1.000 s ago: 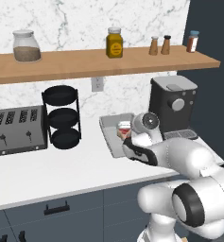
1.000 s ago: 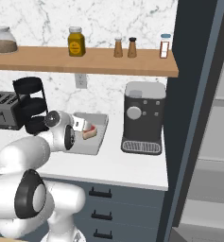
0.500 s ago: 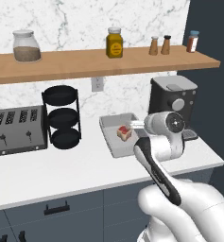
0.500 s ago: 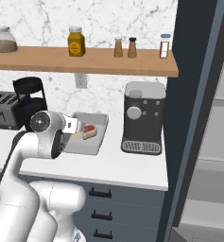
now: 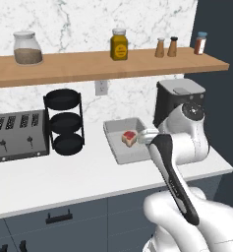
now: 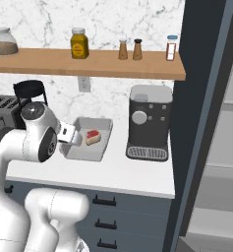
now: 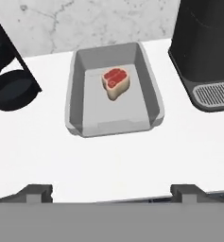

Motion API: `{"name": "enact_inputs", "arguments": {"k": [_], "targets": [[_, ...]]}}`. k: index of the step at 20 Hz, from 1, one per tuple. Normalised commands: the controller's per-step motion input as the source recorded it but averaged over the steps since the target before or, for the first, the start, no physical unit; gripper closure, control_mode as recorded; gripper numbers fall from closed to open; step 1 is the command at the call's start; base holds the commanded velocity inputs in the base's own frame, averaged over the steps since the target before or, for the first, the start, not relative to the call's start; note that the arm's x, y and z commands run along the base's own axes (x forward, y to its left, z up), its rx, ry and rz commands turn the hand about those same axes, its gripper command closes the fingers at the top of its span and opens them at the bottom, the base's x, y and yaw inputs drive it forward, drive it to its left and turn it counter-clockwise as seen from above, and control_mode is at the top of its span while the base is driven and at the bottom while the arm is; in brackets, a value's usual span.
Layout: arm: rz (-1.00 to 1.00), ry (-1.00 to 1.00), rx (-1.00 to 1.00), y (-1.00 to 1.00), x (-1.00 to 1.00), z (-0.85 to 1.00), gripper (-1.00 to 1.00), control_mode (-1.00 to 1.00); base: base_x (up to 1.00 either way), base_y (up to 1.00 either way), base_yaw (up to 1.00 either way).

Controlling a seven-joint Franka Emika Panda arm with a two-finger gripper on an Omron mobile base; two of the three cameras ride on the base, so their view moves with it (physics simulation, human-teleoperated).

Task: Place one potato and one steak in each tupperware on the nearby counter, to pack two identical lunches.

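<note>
A pale grey tupperware stands on the white counter, just left of the coffee machine. One red steak lies in its far half. My gripper hangs open above the counter at the tray's near right edge, pointing at it with nothing between the fingers. The dark fingertips stand wide apart. The potato is out of view.
A black coffee machine stands right of the tray. To the left stands a black tiered rack, then a toaster. A wooden shelf with jars hangs above.
The hand has drawn back from over the tray toward the counter's front, and the arm has swung up and to the right. The steak stays in the tray; the jaws stay open.
</note>
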Motion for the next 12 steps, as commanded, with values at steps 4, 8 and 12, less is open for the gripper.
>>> {"name": "enact_inputs", "arguments": {"k": [4,8,12], "targets": [[0.00,0.37,0.00,0.00,-0.56,0.00,-1.00,-1.00,0.00,0.00,0.00],[0.00,0.35,0.00,0.00,-0.13,0.07,-1.00,-1.00,0.00,0.00,0.00],[0.00,0.16,-0.02,0.02,-0.28,0.02,-1.00,-1.00,0.00,0.00,0.00]]}}
